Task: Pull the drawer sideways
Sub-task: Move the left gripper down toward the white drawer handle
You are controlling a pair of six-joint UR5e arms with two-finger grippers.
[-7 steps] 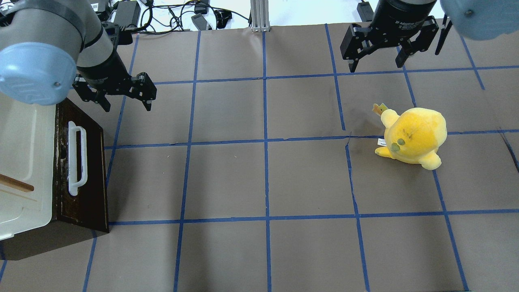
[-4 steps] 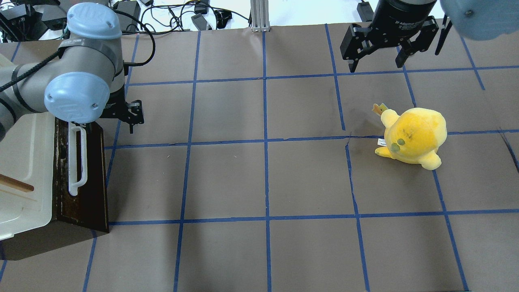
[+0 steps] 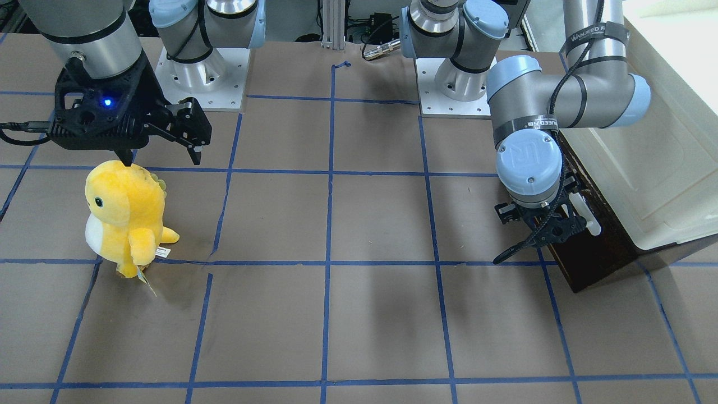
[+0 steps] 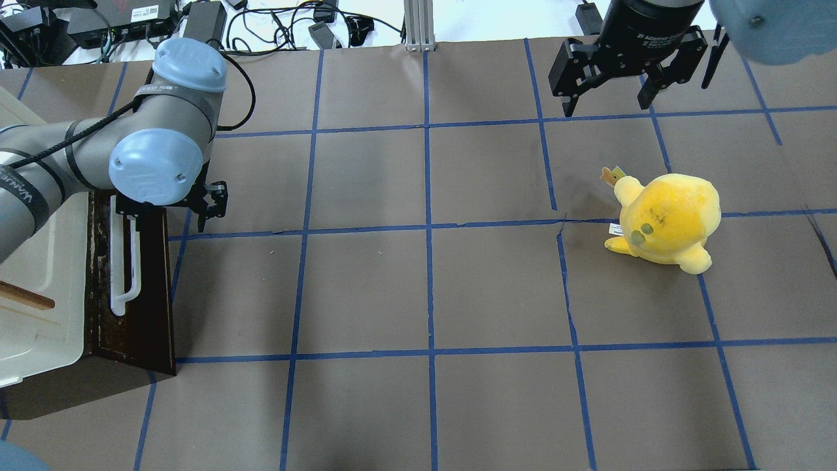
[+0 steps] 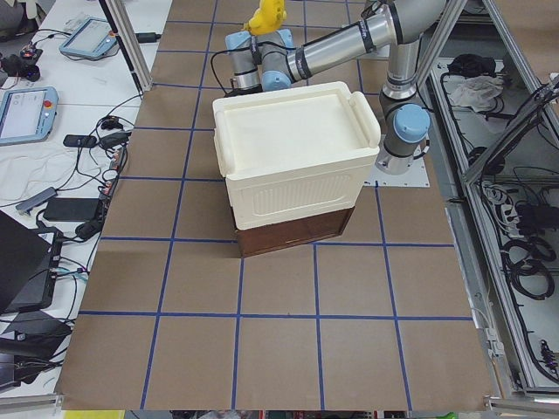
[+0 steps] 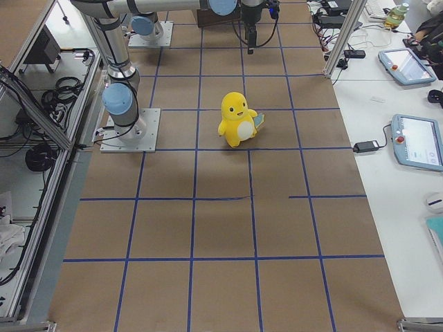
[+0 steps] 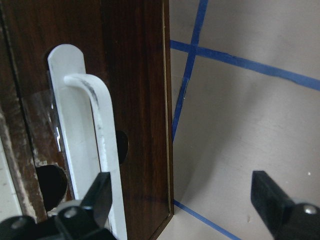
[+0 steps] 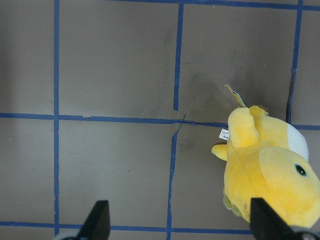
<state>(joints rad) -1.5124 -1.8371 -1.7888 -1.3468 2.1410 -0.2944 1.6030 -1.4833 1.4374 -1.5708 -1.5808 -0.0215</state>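
The drawer (image 4: 147, 288) shows its dark brown front and long white bar handle (image 4: 121, 261), set under the cream cabinet at the table's left; none of its interior shows. My left gripper (image 4: 186, 212) is open at the handle's far end. In the left wrist view one finger (image 7: 97, 197) sits in front of the handle (image 7: 92, 130), and the other finger (image 7: 270, 192) hangs over the table past the drawer front's edge (image 7: 167, 100). It holds nothing. The front view shows the gripper (image 3: 541, 233) beside the drawer front (image 3: 594, 255). My right gripper (image 4: 608, 104) is open and empty, high at the back right.
A cream-white cabinet (image 4: 39, 261) stands over the drawer and also shows in the left exterior view (image 5: 293, 161). A yellow plush toy (image 4: 667, 219) stands right of centre, below my right gripper (image 3: 160, 154). Brown paper with blue tape lines covers the table (image 4: 425, 294).
My left arm has swung over the cabinet. Its gripper turned and moved down, from off the drawer's far corner to the handle's far end. The right arm, the plush and the drawer have not moved.
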